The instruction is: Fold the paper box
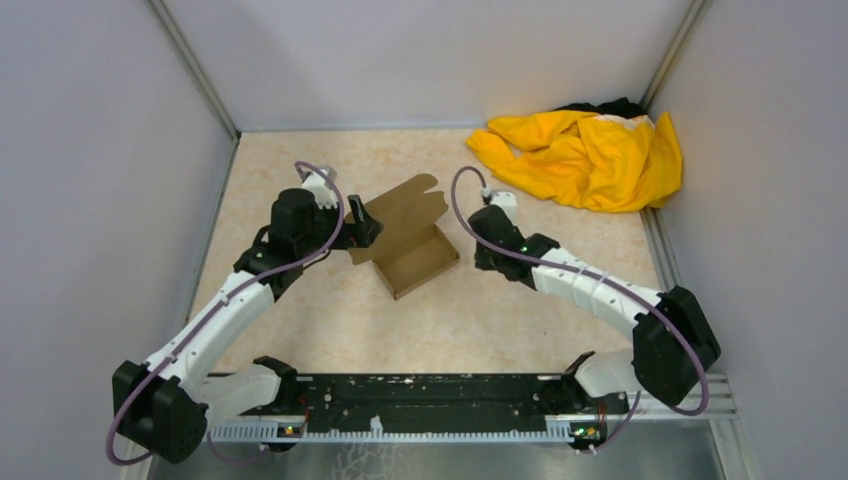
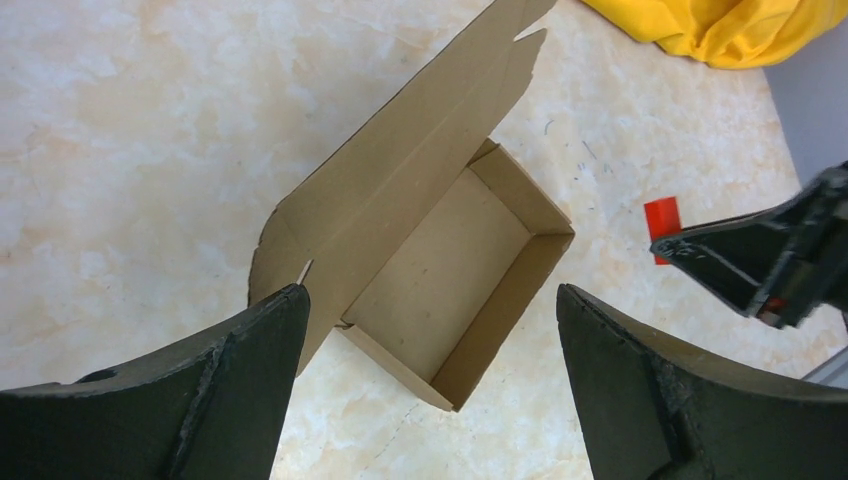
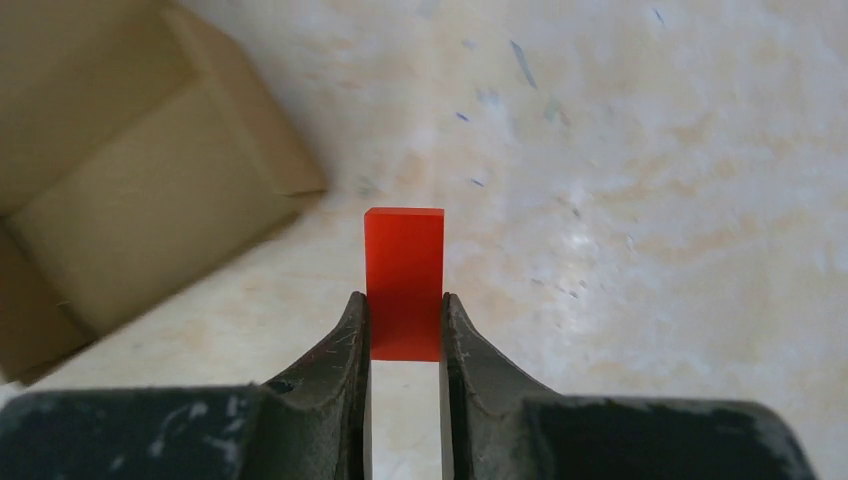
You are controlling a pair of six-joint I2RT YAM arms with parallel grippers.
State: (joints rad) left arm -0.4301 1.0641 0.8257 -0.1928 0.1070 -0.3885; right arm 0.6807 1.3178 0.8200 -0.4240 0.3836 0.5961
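The paper box (image 1: pixel 418 262) is an open brown cardboard tray in the middle of the table, with its lid flap (image 1: pixel 400 205) standing up at the back left. In the left wrist view the paper box (image 2: pixel 450 270) lies below my left gripper (image 2: pixel 430 290), which hangs open and wide above the box's near left side. My left gripper (image 1: pixel 362 225) sits beside the raised flap. My right gripper (image 3: pixel 405 300) is raised above the table just right of the box (image 3: pixel 120 200), with its fingers pressed on both sides of a small red block (image 3: pixel 404 260).
A crumpled yellow cloth (image 1: pixel 585 155) lies in the far right corner, over something dark. Grey walls close in the table on the left, back and right. The black rail (image 1: pixel 420 395) with the arm bases runs along the near edge.
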